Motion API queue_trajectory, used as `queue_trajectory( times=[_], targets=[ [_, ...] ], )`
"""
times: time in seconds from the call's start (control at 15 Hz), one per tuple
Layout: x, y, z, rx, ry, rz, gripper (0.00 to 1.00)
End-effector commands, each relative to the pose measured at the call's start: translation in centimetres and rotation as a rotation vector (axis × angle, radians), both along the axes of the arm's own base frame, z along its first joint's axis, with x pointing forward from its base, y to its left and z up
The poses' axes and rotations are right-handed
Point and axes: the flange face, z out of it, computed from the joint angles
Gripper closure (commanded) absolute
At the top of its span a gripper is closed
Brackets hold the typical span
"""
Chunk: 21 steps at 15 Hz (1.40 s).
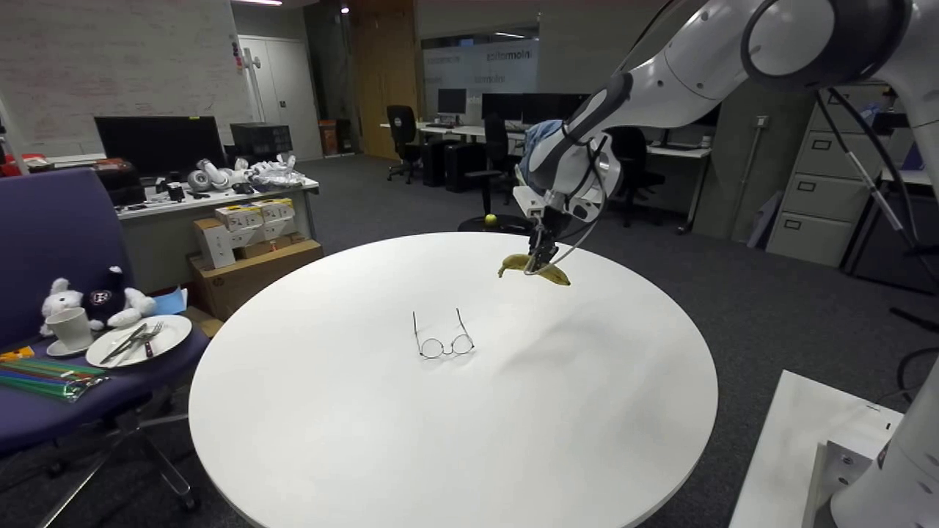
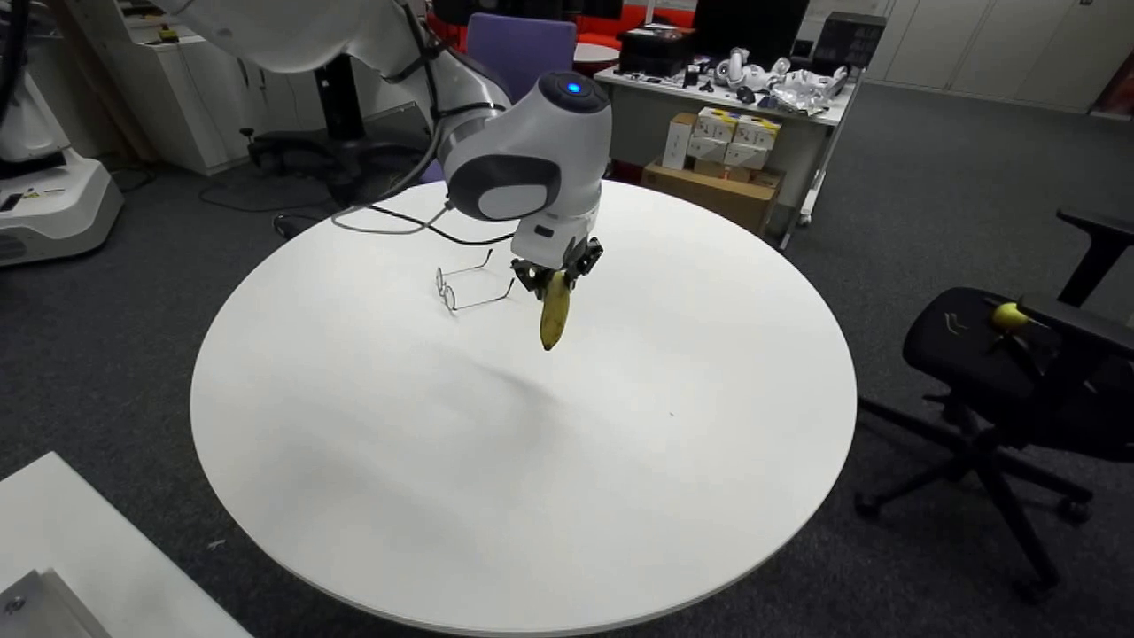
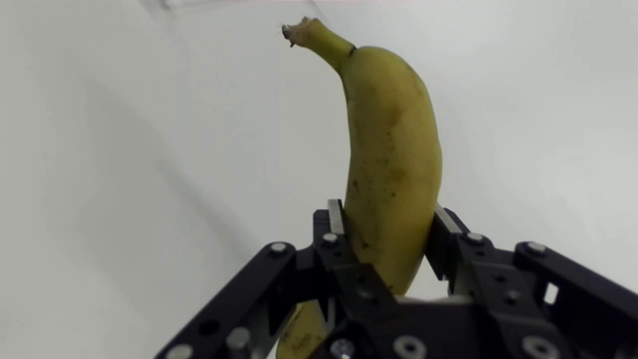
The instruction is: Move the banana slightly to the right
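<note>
1. The banana (image 3: 394, 149) is pinched in the pincer (image 3: 389, 217). It is squeezed from both sides near its middle, as is shown in the wrist view.
2. In that view, the stem (image 3: 327, 43) is pointed toward the top, and part of the other end is hidden by the pincer.
3. In both exterior views, the banana is seen held up in the air over the counter (image 1: 381, 440). No touch between the two can be seen.
4. In an exterior view, the thin wire glasses (image 1: 447, 352) are seen on the counter with their legs unfolded. They are set apart from the banana and are not touched by it.
5. By the look of things, the carrying step is in hand. The grab seems to be done, and the putting down is not yet done.
6. Next, a little move to the right seems to be called for. Whose right is meant cannot be told. Only a small shift is asked for, so the banana should not be taken far.
7. Then the banana should be lowered slowly and kept level, until it is rested on the counter.
8. Only then should the pincer be spread and lifted straight up, so that the banana is not dragged.
</note>
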Motion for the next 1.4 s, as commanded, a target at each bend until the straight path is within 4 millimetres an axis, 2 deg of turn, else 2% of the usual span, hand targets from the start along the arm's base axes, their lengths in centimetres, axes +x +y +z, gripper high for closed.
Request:
queue_trajectory(
  times=[0.0,0.2,0.53,1.33],
  targets=[
    [1.3,-1.1,-0.7,-0.033,0.022,-0.042,0.75],
    [1.7,-1.6,-2.5,-0.045,0.056,-0.056,0.75],
    [2.6,-1.2,-5.1,-0.062,0.095,-0.052,0.75],
    [3.5,-0.5,-9.6,-0.081,0.145,-0.016,0.75]
  ],
)
